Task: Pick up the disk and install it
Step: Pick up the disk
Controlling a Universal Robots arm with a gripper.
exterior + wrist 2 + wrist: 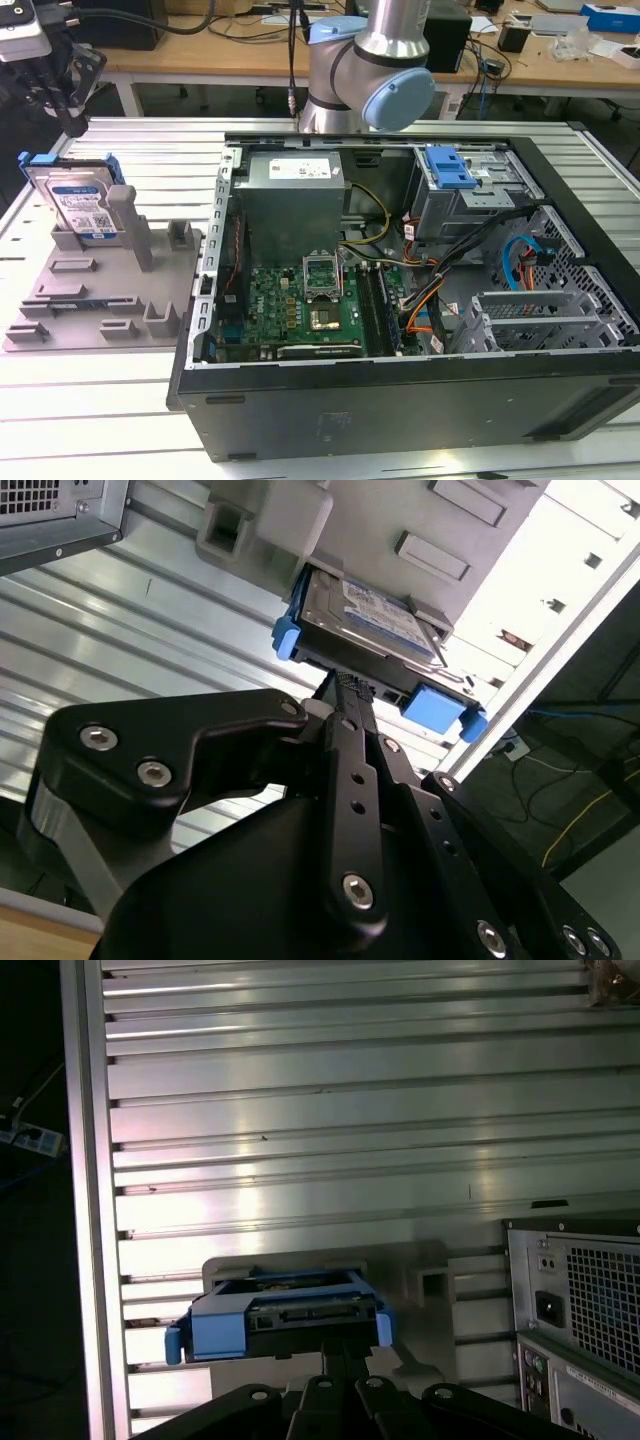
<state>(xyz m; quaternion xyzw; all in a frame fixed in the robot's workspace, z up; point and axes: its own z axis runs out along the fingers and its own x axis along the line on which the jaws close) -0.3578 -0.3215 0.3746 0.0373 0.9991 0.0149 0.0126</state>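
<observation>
Exterior view: we're seeing gripper [74,128] hovering in upper left of frame, just above disk [85,205], apart from it. Jaws looking pressed together, pinching nothing. Disk standing on edge in grey holder [110,300] at exterior view's left, beside open computer case [400,420] taking up centre and right. In both wrist views we're looking past fingertips [347,695] at disk's blue rails [215,1332], disk sitting in holder on slatted table [350,1110].
</observation>
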